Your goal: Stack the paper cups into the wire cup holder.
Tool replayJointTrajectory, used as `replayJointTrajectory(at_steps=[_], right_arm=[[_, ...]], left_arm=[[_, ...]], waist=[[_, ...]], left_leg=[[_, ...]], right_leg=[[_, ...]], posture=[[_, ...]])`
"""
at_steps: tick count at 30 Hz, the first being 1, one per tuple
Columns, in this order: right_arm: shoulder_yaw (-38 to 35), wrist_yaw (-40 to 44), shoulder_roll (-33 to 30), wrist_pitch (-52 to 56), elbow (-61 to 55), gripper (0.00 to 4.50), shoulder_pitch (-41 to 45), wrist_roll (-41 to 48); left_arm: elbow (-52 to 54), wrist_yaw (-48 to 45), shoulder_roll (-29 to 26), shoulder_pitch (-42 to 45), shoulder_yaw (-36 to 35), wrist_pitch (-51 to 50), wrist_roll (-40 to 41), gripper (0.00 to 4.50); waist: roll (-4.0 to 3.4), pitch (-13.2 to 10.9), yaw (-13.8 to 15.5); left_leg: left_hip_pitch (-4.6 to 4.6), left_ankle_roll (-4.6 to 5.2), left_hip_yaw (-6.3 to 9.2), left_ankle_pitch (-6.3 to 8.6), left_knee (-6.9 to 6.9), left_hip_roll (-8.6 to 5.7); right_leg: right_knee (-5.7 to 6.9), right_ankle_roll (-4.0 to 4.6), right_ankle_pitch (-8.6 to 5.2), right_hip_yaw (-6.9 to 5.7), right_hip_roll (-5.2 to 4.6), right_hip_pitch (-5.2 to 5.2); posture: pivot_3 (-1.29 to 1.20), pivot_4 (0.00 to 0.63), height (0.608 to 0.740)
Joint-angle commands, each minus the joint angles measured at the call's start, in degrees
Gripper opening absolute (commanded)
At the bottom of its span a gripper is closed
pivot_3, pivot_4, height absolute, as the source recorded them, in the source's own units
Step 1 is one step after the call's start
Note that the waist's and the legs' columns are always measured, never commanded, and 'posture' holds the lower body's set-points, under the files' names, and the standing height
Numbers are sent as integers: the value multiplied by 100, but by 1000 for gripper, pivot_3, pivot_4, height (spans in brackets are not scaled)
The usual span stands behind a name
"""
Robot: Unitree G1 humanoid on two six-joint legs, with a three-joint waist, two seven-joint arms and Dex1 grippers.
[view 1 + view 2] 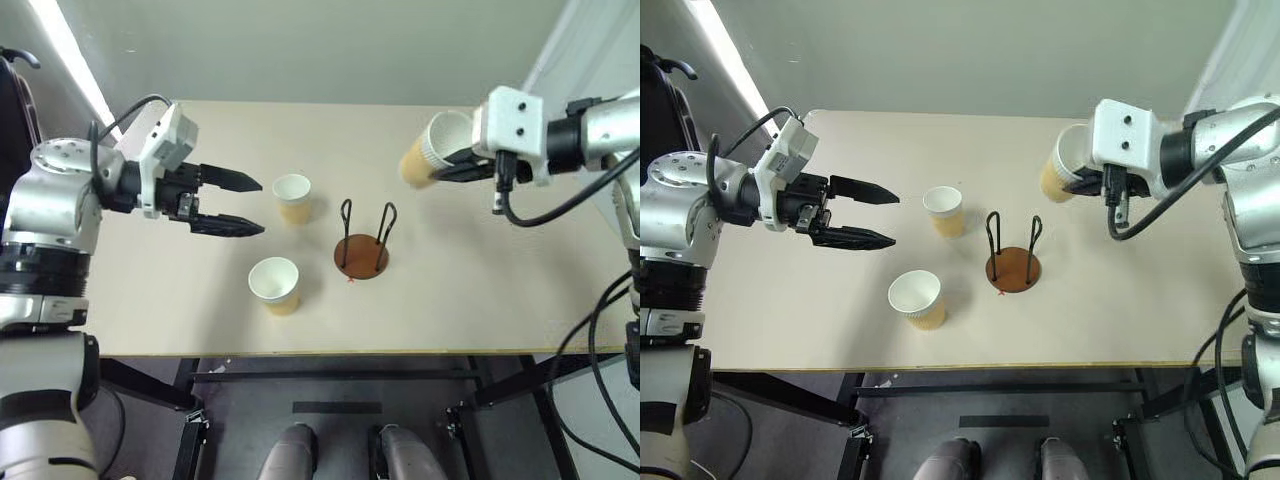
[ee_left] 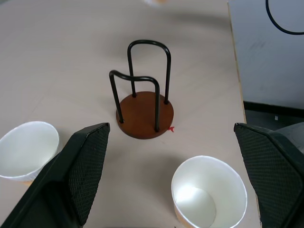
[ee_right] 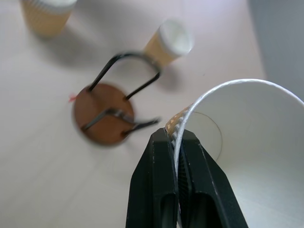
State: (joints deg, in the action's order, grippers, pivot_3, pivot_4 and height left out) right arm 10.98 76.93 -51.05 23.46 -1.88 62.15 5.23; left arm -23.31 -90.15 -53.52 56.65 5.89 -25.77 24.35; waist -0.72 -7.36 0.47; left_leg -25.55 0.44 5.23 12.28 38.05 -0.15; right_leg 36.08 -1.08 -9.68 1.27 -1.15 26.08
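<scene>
Right wrist view has your right gripper (image 3: 177,142) jaws pinched on a paper cup (image 3: 247,142) rim, left gripper (image 1: 245,205) wide open and empty; bring it upright over the wire cup holder (image 1: 361,250) mid-counter, then lower between the loops.

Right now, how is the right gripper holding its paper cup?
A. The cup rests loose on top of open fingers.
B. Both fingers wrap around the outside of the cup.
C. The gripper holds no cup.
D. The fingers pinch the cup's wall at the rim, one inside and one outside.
D: in the right wrist view the right gripper is shut on the white rim of the paper cup, with one finger on each side of the wall.
</scene>
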Motion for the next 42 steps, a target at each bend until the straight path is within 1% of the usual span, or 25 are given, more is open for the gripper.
replayJointTrajectory(at_steps=[1,6,8,19,27,30,34,35,38,42], right_arm=[[149,-12,299,-34,-87,34,252,39],[542,54,821,-170,-28,34,270,-26],[665,75,925,-324,128,34,274,-124],[928,198,1044,-1078,801,34,318,-525],[952,224,1189,-1162,857,34,329,-624],[913,134,1318,-1085,843,625,351,-633],[841,13,1477,-1006,836,1911,400,-620],[837,5,1489,-1000,826,2362,402,-625],[788,-143,1542,-1000,858,3294,436,-647],[444,-430,1644,-546,870,3294,529,-386]], left_arm=[[20,-235,-87,180,-53,116,29,4500],[184,-235,-136,66,-102,35,128,4500],[256,-235,-163,38,-121,-14,166,4500],[532,-210,-250,-158,-291,-194,215,4500],[571,-187,-221,-155,-312,-240,204,4500],[587,-185,-206,-157,-306,-251,210,4500],[616,-176,-184,-142,-301,-279,223,4500],[630,-176,-184,-147,-304,-285,228,4500],[638,-157,-174,-153,-314,-293,224,4500],[517,69,-112,-135,-273,24,-29,4500]], waist=[[0,0,-2],[0,0,-3],[0,0,-2],[0,0,-6],[0,0,-9],[0,0,-9],[0,0,-11],[0,0,-8],[0,0,-7],[0,0,-7]], left_leg=[[-3,0,0,0,1,0],[-31,-1,0,-1,9,0],[-33,-1,0,-1,10,0],[-38,-2,1,-2,13,0],[-38,-3,1,-2,14,0],[-38,-3,1,-2,14,0],[-38,-3,1,-3,14,0],[-38,-3,2,-3,14,0],[-40,-3,1,-3,14,0],[-38,-4,2,-3,13,0]], right_leg=[[-1,0,0,0,0,2],[3,-7,5,-2,0,27],[3,-7,5,-3,0,28],[6,-4,4,-5,0,32],[7,-3,5,-5,0,32],[8,-3,5,-5,0,32],[7,-1,5,-5,0,32],[8,-1,4,-6,0,33],[7,1,4,-6,-1,32],[8,2,4,-6,-1,33]], posture=[[0,150,740],[0,150,740],[0,150,740],[0,150,740],[0,150,740],[0,150,740],[0,150,740],[0,150,740],[0,150,740],[0,150,740]])
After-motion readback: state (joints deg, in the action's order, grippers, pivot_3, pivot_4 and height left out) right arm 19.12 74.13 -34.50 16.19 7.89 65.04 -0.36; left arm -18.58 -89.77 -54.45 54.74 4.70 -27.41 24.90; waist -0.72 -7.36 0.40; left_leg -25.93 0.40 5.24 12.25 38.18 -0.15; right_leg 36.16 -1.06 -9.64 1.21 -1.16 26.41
